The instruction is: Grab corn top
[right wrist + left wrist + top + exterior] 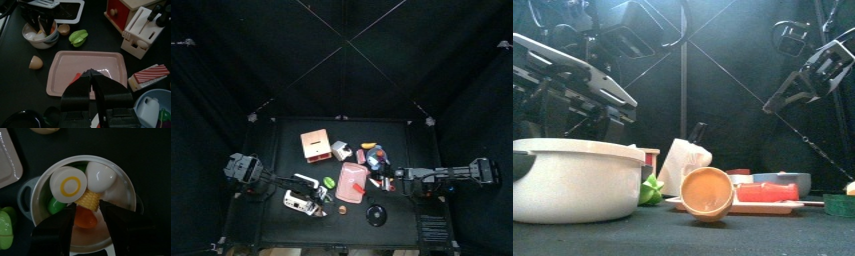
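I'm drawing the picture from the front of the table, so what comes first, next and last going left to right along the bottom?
White pot → green toy piece → white knife block → orange bowl tipped on its side → pink tray → blue bowl.

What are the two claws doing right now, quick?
Left claw: open, holding nothing, over the corn in the white pot.
Right claw: shut, empty, above the pink tray.

Two black arms (251, 176) over a cluttered surface (278, 140), pink tray (353, 180) between them, red box (315, 143) farther back.
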`<action>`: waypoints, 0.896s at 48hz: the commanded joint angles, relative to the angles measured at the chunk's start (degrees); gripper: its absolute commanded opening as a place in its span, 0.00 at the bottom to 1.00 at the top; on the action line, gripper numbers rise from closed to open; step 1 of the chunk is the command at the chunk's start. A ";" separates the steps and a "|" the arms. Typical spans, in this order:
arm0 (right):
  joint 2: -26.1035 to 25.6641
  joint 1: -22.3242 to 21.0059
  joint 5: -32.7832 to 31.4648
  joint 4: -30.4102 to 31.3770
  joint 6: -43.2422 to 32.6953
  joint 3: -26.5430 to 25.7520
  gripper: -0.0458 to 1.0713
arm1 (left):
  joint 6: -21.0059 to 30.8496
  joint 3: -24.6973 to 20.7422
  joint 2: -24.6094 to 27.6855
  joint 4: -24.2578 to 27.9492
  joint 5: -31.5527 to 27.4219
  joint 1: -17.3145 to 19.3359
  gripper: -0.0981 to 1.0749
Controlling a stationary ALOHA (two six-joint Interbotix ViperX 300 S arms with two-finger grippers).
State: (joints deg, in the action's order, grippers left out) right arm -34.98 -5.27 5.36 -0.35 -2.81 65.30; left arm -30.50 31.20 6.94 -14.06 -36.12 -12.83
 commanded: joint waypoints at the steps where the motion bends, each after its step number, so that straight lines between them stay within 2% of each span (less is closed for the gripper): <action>1: -0.18 -0.09 0.26 -0.09 -0.09 -0.53 0.05 | -0.18 -1.32 -0.44 0.18 1.41 0.26 0.76; 12: 0.00 -0.18 0.26 -0.09 -0.18 -0.35 0.05 | 0.09 -1.23 0.79 0.35 3.69 0.79 0.72; 25: 0.00 -0.09 0.26 0.00 -0.18 -0.26 0.05 | 0.44 -0.97 0.18 0.26 3.78 1.23 0.56; 43: 0.00 -0.09 0.26 0.00 -0.18 -0.18 0.05 | 0.62 0.18 -4.66 -1.23 4.04 1.32 0.58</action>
State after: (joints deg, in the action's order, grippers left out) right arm -34.72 -5.27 5.36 -0.35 -2.90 65.65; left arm -29.97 32.17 3.87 -14.59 -32.61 -11.69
